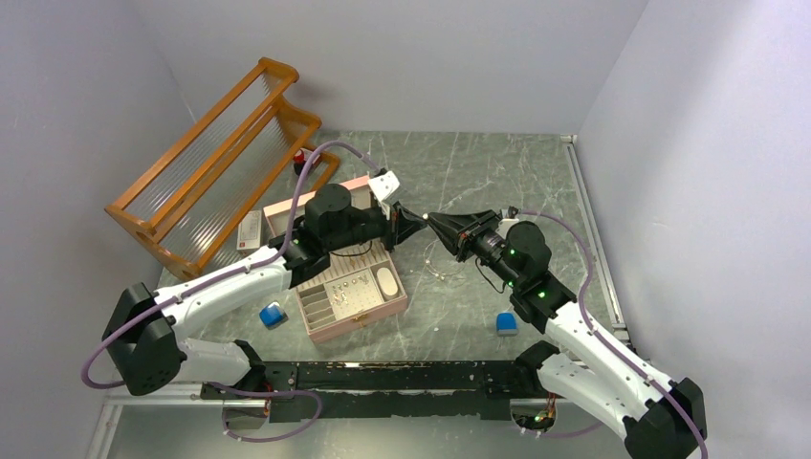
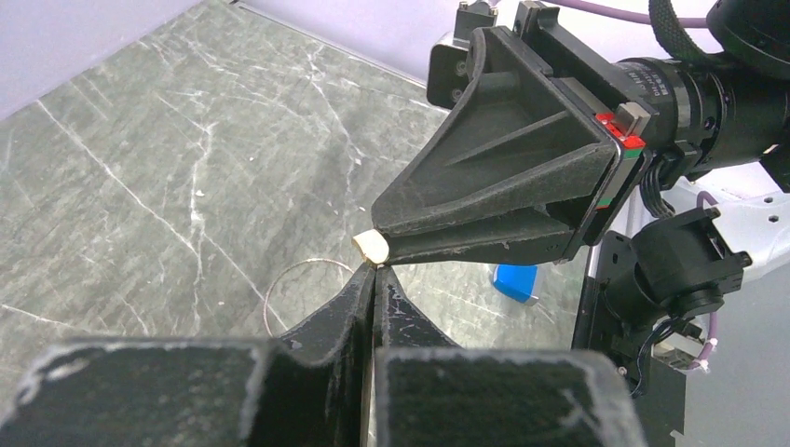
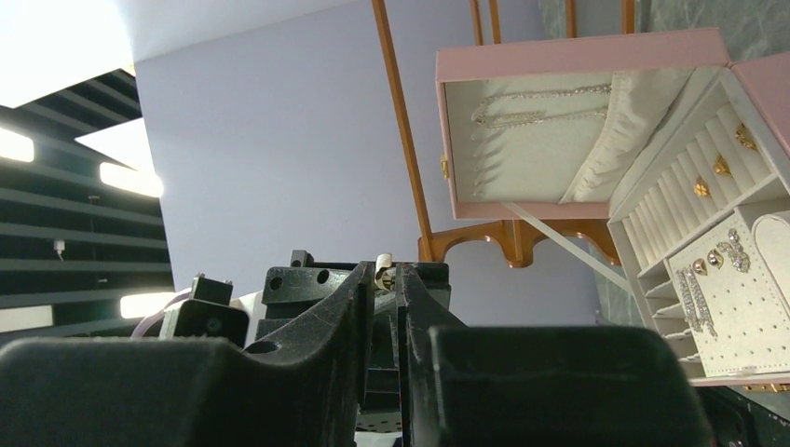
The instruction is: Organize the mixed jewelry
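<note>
My two grippers meet tip to tip above the middle of the table. My right gripper (image 1: 430,220) is slightly open at a tiny pale gold piece (image 2: 371,245), which also shows between its fingertips in the right wrist view (image 3: 383,272). My left gripper (image 1: 419,222) is shut, and its tips (image 2: 374,267) touch the underside of that piece. I cannot tell whether they pinch it. A thin gold wire hoop (image 2: 307,264) (image 1: 438,260) lies on the table below both grippers. The open pink box (image 1: 359,320) holds several small gold (image 3: 722,166) and silver pieces (image 3: 694,298).
Blue blocks lie left (image 1: 273,315) and right (image 1: 506,324) of the box. The box's raised lid (image 3: 578,56) holds thin chains. A wooden rack (image 1: 210,163) stands at the back left, with a small white carton (image 1: 251,229) beside it. Walls close in on three sides.
</note>
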Robot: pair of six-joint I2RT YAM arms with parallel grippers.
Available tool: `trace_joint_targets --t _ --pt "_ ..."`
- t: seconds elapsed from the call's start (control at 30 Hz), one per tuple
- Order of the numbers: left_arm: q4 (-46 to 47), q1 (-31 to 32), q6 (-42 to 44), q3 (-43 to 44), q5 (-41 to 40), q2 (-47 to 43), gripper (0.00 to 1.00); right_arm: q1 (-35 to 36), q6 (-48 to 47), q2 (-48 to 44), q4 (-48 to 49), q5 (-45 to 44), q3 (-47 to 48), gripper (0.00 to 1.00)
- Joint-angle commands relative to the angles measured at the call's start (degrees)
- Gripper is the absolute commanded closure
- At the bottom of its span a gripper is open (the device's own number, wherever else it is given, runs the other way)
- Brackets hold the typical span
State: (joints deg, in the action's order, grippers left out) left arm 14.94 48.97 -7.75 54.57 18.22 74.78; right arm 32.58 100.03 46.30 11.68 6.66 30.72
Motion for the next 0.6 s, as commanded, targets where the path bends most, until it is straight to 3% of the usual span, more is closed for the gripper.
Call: trace_joint_targets --t 0.0,0.1,0.33,0.47,0.57 --pt "2.6 0.2 1.7 -0.3 -1.3 -1.7 0.95 -0.1 -0.5 -1.1 -1.2 -0.4 -0.7 0.82" --pt "2.4 0.2 1.7 -0.3 -1.5 -1.8 0.95 -0.1 -0.8 -1.5 -1.7 -0.6 -0.7 0.76" --pt "-1.3 0.2 1.9 0.5 -1.6 -2.0 0.95 -0.4 -8.4 -3.0 -4.6 -1.4 1.6 0.46" --pt "-7.2 0.1 2.1 2.2 -0.4 -2.5 0.95 -2.7 -24.9 -3.1 -6.3 1.6 4.7 0.32" --pt "-11.1 0.2 2.4 2.8 1.2 -3.9 0.95 -6.0 -41.0 -2.3 -7.0 8.5 8.3 0.28"
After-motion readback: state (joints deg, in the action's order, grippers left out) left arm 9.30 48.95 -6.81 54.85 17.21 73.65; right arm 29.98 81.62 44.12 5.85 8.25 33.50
